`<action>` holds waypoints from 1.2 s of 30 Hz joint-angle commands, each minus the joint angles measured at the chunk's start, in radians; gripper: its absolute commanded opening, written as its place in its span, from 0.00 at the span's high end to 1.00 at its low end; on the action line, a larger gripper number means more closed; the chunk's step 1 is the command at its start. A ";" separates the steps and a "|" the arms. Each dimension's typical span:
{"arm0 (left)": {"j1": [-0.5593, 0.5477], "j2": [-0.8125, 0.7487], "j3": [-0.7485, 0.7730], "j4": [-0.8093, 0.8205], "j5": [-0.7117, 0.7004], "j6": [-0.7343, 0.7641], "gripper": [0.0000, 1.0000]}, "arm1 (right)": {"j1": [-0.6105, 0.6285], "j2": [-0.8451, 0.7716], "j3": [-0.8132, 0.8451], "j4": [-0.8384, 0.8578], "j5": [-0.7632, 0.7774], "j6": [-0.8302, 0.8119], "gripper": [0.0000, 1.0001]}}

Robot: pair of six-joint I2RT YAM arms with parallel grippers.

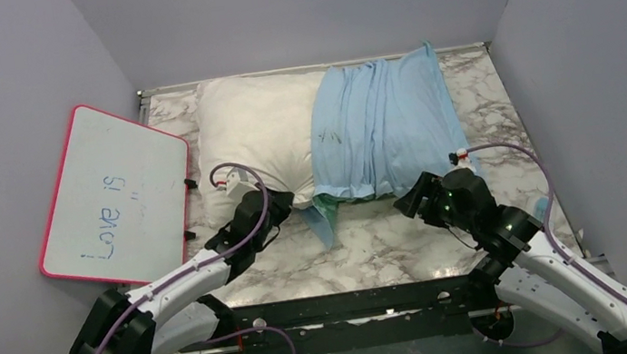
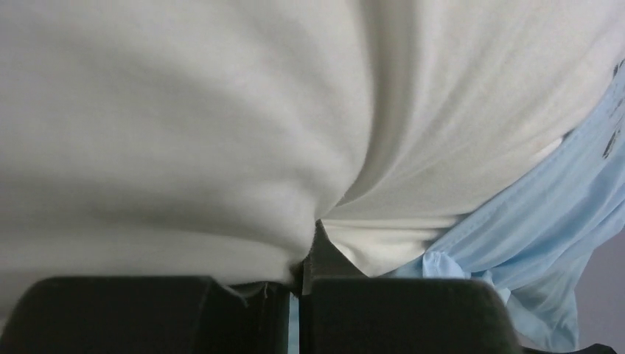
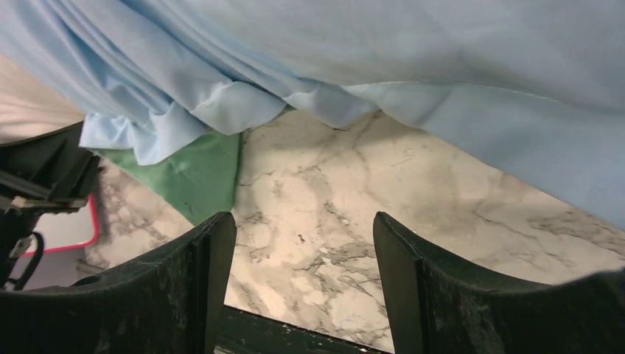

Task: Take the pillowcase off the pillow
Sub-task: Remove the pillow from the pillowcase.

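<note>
Left pincer (image 2: 302, 280) on pillow (image 2: 184, 133) edge

Soft matt cloth pillow (image 1: 253, 130), thin creased fabric pillowcase (image 1: 385, 122), table (image 1: 391, 240) — smooth marble-look.

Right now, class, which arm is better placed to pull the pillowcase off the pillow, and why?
Right, probably. The right claw is open and empty, facing the near edge of the pillowcase, ready to grip and pull; the left claw is shut on the pillow, anchoring it.
</note>
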 commanded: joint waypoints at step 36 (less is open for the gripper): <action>-0.045 -0.401 -0.005 -0.303 -0.089 -0.001 1.00 | 0.002 0.173 -0.063 0.309 0.177 0.227 0.61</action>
